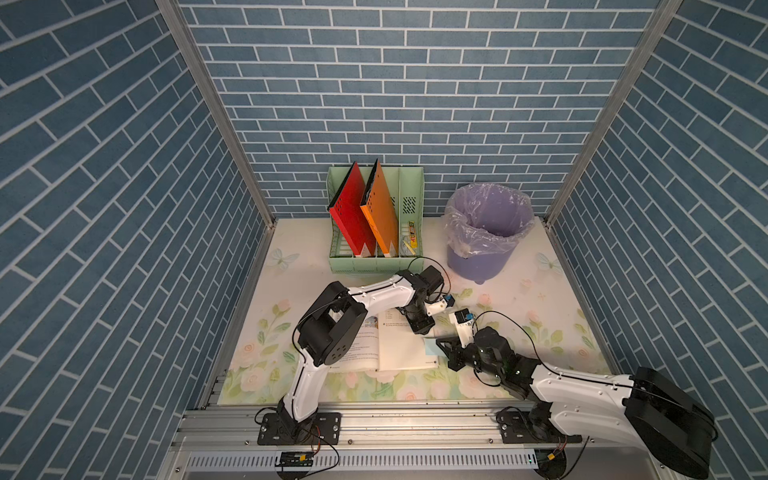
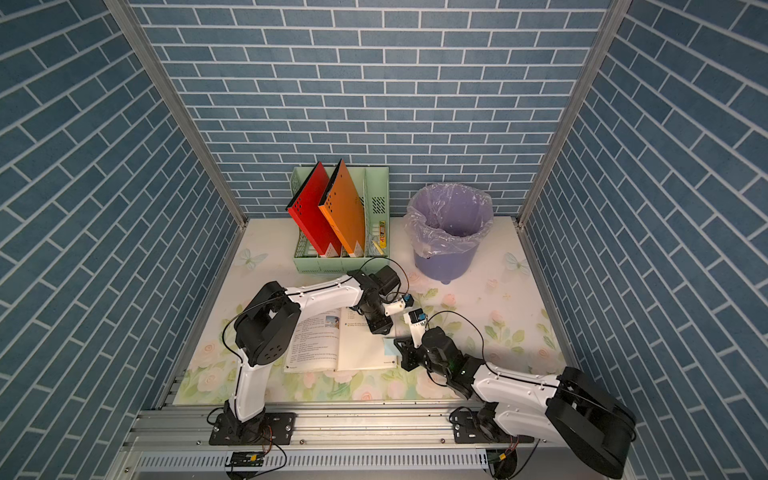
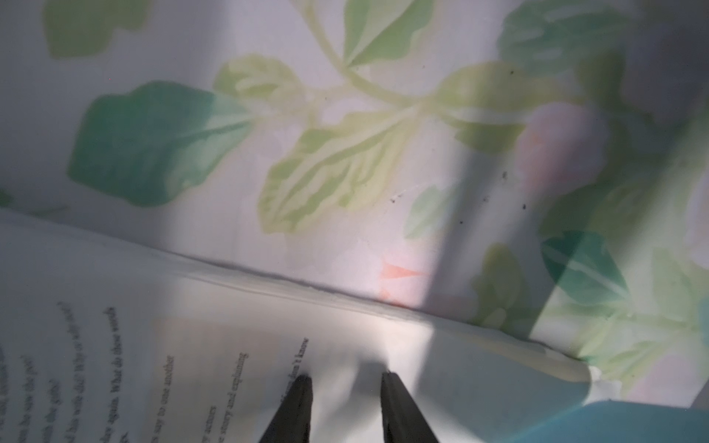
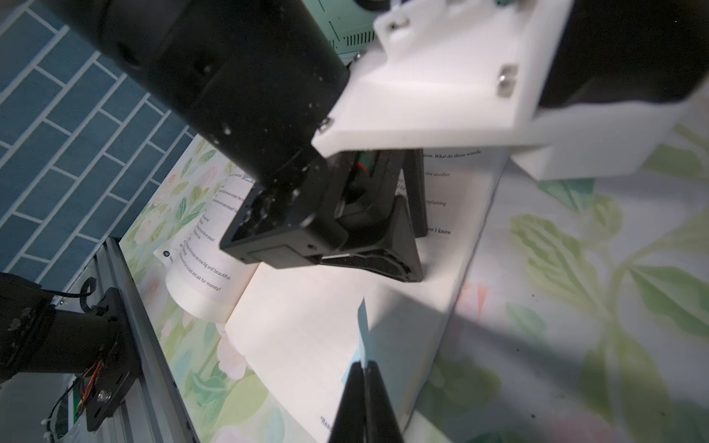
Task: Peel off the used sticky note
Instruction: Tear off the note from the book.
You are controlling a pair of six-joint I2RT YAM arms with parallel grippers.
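Book (image 1: 399, 349) is lying open on the flowered table mat (image 1: 519, 299), between the two arms. Sticky note (image 4: 362, 333), pale blue, is sitting at the outer edge of the right-hand page, and in the right wrist view it is standing up edge-on from the paper. Right gripper (image 4: 362, 366) is clamping the note's free edge, its fingers pressing tight together on the sheet. Left gripper (image 3: 345, 376) is bearing down on the same page near the printed lines; its jaws are standing apart with nothing between them, both tips touching the paper. How much of the note is adhering to the page cannot be told. At the back of the mat a green file rack (image 1: 376, 262) is holding a red folder (image 1: 351, 212) and an orange folder (image 1: 380, 212), both leaning, and a lined purple bin (image 1: 478, 257) is standing beside it.
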